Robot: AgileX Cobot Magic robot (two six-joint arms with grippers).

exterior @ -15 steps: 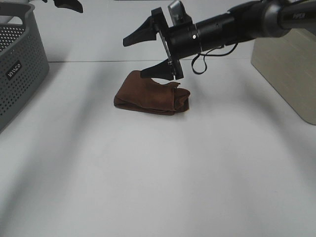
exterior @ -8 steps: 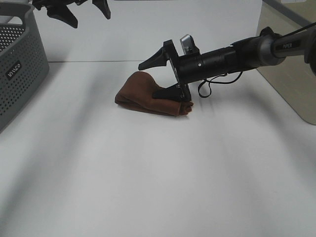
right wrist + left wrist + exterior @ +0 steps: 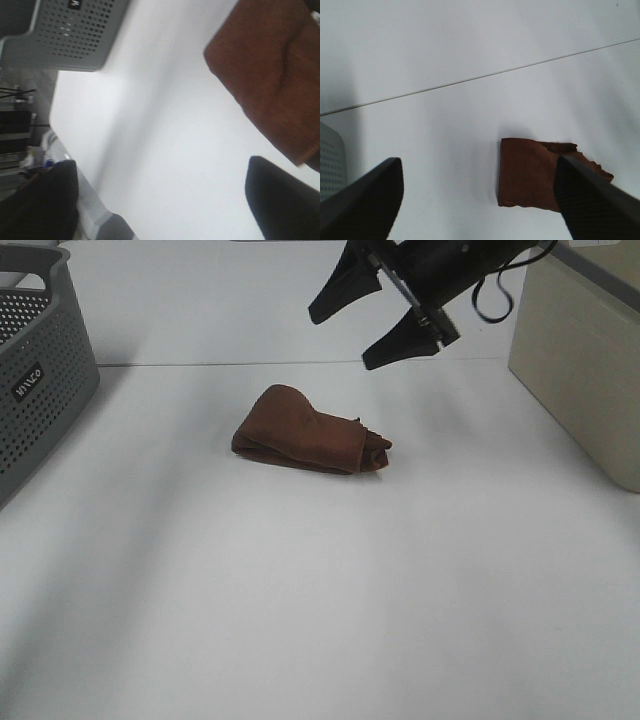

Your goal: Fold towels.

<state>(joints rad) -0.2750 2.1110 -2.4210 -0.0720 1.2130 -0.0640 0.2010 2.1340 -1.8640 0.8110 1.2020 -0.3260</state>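
One table [image 3: 300, 620], one basket [image 3: 40, 380] at the left edge, one beige box [image 3: 585, 370] at the right, and one towel [image 3: 310, 435] lying bundled just above centre. The right gripper [image 3: 372, 318] hangs at the top, fingers apart and empty; the left gripper [image 3: 477, 192] is likewise spread wide. The lumpy fold looks loose, so a careless nudge could spring it open

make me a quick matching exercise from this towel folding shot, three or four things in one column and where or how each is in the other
Things:
1. towel
2. basket
3. right claw
4. beige box

Places or states:
A. far right edge of the table
B. raised above the table, open, holding nothing
C. far left edge, grey with holes
D. folded bundle lying mid-table

Pairs: 1-D, 2-C, 3-B, 4-A
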